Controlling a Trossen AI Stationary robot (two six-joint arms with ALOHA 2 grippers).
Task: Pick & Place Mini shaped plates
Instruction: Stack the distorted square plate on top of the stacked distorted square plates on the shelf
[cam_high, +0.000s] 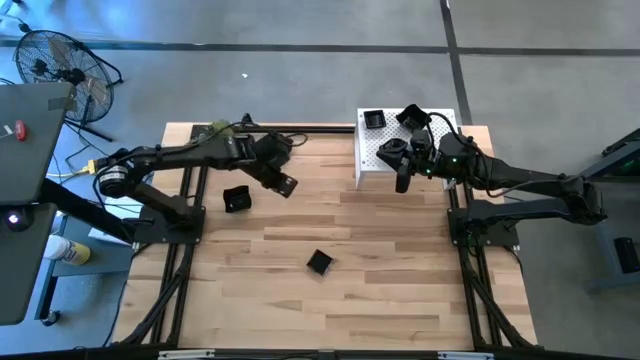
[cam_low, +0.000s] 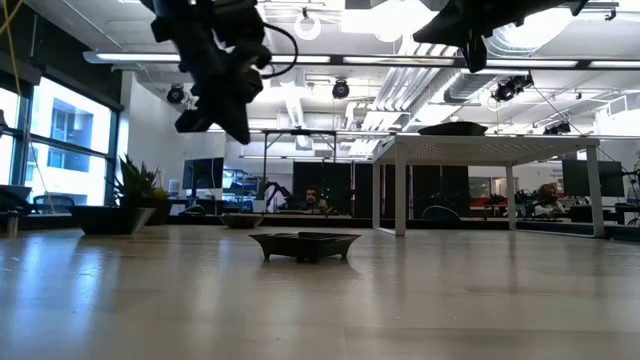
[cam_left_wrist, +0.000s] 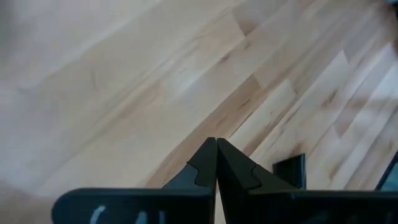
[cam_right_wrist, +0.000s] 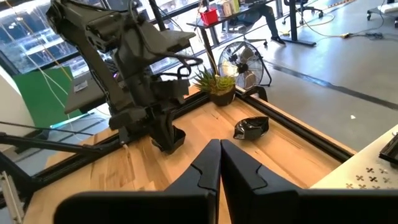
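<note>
Small glossy black plates lie flat on the wooden table: one (cam_high: 237, 198) beside my left arm, one (cam_high: 319, 262) near the table's middle, also in the low view (cam_low: 305, 243). Two more (cam_high: 373, 120) (cam_high: 412, 117) sit on a white perforated stand (cam_high: 380, 160). Another plate (cam_right_wrist: 252, 127) lies near the far edge by the plant. My left gripper (cam_high: 284, 184) (cam_left_wrist: 216, 144) hovers shut above bare wood, holding nothing. My right gripper (cam_high: 402, 182) (cam_right_wrist: 219, 144) is shut and empty, raised at the stand's near edge.
A potted leafy plant (cam_right_wrist: 214, 84) stands at the table's far left corner. The white stand (cam_low: 490, 145) is raised on legs at the far right. A black frame rail (cam_high: 300, 128) runs along the far edge. Bare wood (cam_high: 380, 290) lies across the near half.
</note>
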